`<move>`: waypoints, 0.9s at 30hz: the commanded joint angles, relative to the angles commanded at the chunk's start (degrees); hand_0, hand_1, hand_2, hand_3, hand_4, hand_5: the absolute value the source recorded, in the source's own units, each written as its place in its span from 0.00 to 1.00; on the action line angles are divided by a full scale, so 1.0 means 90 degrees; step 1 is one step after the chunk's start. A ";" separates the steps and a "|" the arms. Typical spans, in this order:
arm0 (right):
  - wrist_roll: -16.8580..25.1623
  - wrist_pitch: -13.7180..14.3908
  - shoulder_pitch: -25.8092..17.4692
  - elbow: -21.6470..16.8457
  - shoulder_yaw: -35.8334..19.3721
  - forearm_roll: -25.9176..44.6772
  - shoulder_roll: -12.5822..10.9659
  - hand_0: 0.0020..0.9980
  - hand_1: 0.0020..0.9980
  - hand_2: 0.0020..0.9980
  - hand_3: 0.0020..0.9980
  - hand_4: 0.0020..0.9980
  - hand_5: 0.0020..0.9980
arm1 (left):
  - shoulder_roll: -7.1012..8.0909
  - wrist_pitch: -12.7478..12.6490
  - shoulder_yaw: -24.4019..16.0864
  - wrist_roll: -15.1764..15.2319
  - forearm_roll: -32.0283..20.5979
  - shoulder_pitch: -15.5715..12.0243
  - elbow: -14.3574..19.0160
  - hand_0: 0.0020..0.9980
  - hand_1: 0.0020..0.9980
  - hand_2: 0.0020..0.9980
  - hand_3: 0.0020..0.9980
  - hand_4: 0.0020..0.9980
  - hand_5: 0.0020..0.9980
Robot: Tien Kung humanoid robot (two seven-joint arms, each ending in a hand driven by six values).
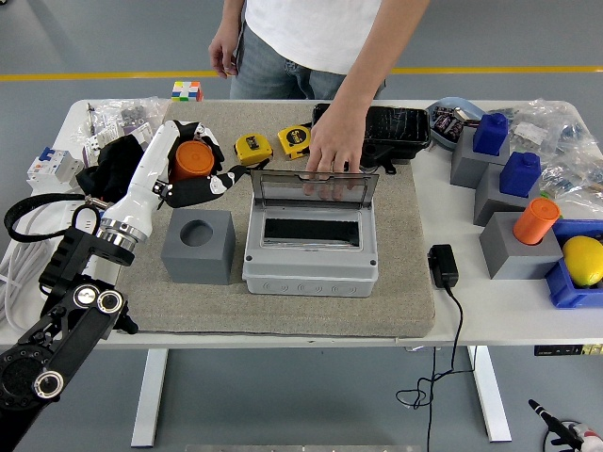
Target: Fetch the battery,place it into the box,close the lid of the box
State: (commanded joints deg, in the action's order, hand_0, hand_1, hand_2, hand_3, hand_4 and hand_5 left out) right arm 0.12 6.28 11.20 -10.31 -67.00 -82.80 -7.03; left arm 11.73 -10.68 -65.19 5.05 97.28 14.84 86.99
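My left hand (195, 169) is shut on an orange cylindrical battery (191, 160), held in the air above and behind the grey holder block (197, 246), whose round socket now stands empty. To the right sits the grey box (309, 254) with its clear lid (313, 188) standing upright. A person's hand (334, 141) rests on the lid's top edge and holds it open. The dark slot inside the box shows below the lid. My right hand is in view at the bottom right corner.
Two yellow tape measures (273, 143) and a black case (384, 130) lie behind the box. Grey blocks with blue and orange batteries (535, 221) stand at the right, next to a blue bin with a yellow ball (584, 261). A black adapter (443, 266) and cables lie nearby.
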 joint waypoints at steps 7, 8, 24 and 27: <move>0.0007 0.0003 0.0022 0.0000 0.0049 0.0050 -0.0015 0.85 0.79 0.78 0.84 1.00 1.00 | 0.0601 0.0161 0.0917 -0.0359 0.1903 0.0188 0.0788 0.07 0.07 0.14 0.16 0.84 0.00; 0.0005 0.0002 0.0020 0.0000 0.0041 0.0041 -0.0018 0.85 0.79 0.78 0.84 1.00 1.00 | 0.0631 0.0162 0.1037 -0.0382 0.2152 0.0215 0.0835 0.07 0.07 0.14 0.16 0.84 0.00; -0.0053 -0.0016 -0.0014 0.0000 -0.0039 -0.0146 -0.0030 0.85 0.79 0.78 0.84 1.00 1.00 | 0.0481 0.0090 0.3122 -0.0388 0.3635 0.1279 -0.0121 0.07 0.07 0.14 0.16 0.86 0.00; -0.0034 -0.0004 0.0010 0.0000 0.0108 -0.0012 -0.0024 0.85 0.79 0.78 0.84 1.00 1.00 | 0.0389 0.0071 0.3240 -0.0359 0.3635 0.1405 -0.0386 0.07 0.07 0.14 0.15 0.87 0.00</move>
State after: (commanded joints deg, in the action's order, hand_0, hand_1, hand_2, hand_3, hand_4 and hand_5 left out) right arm -0.18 6.24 11.29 -10.31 -66.03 -82.90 -7.25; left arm 15.22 -10.04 -36.03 1.82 130.00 27.48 83.51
